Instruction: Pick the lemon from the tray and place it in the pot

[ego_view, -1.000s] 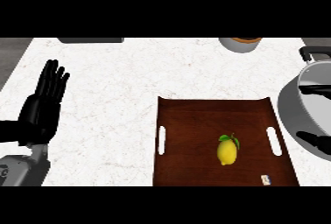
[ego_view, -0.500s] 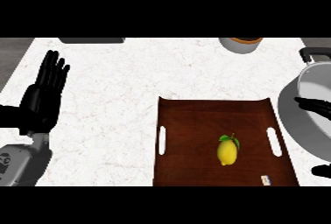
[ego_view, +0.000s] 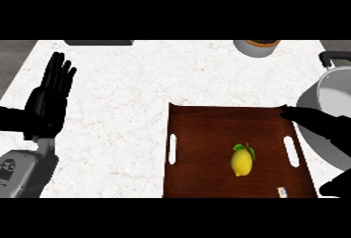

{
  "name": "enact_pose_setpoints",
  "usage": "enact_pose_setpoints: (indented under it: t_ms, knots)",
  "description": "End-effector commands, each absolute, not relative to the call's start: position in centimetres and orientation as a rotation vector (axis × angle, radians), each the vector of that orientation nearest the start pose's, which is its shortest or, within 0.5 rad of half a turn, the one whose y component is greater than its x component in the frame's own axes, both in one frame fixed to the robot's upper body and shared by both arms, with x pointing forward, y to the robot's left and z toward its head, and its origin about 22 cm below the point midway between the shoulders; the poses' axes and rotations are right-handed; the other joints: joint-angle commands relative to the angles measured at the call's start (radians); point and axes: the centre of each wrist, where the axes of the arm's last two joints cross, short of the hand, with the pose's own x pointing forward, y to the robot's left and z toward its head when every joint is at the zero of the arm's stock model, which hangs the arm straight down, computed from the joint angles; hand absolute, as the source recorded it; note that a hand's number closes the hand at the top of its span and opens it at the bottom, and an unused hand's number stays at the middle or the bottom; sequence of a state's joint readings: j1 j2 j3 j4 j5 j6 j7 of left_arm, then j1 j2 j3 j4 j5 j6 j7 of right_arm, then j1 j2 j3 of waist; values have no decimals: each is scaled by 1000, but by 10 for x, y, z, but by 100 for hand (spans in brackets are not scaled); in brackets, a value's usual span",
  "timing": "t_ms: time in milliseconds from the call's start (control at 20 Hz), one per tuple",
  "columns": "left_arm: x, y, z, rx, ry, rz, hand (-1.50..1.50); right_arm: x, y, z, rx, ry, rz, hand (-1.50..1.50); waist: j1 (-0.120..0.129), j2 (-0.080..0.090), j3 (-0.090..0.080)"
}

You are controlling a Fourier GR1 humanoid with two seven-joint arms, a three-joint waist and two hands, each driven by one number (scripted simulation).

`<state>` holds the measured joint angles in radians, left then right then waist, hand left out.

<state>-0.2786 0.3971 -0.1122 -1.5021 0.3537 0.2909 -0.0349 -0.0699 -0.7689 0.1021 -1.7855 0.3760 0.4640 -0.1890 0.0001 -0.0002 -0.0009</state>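
Lemon [ego_view: 241, 160] lies untouched on the tray [ego_view: 205, 139], right of centre. Your right hand [ego_view: 312, 120] sits at the tray's far-right corner beside the pot [ego_view: 334, 93]; it is open. Left hand [ego_view: 49, 95] rests released at left. Grasp, carry and drop all remain.

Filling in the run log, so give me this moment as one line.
lemon: on tray, untouched | right hand: at tray's far right corner beside pot, empty | left hand: open, resting at left edge

A white veined counter [ego_view: 130, 97] spans the view, grey floor [ego_view: 12, 58] at left.
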Motion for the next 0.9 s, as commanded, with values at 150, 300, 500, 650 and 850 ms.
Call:
enact_pose_setpoints:
  t_ms: [150,300,500,650,850]
  knots:
    - [297,268,80,102,-1767,57,0,224,-286,125,-407,-1329,1442,-150,-5,-3,0]
    - [313,275,68,89,-1740,41,0,249,-283,97,-371,-1278,1453,-150,-2,2,1]
    - [304,282,92,116,-1773,46,0,242,-275,69,-345,-1267,1453,-150,0,0,1]
    - [303,257,82,122,-1764,59,0,240,-252,70,-360,-1297,1470,-150,-1,0,1]
    - [307,275,76,100,-1753,54,0,241,-257,54,-342,-1362,1462,-150,-1,0,1]
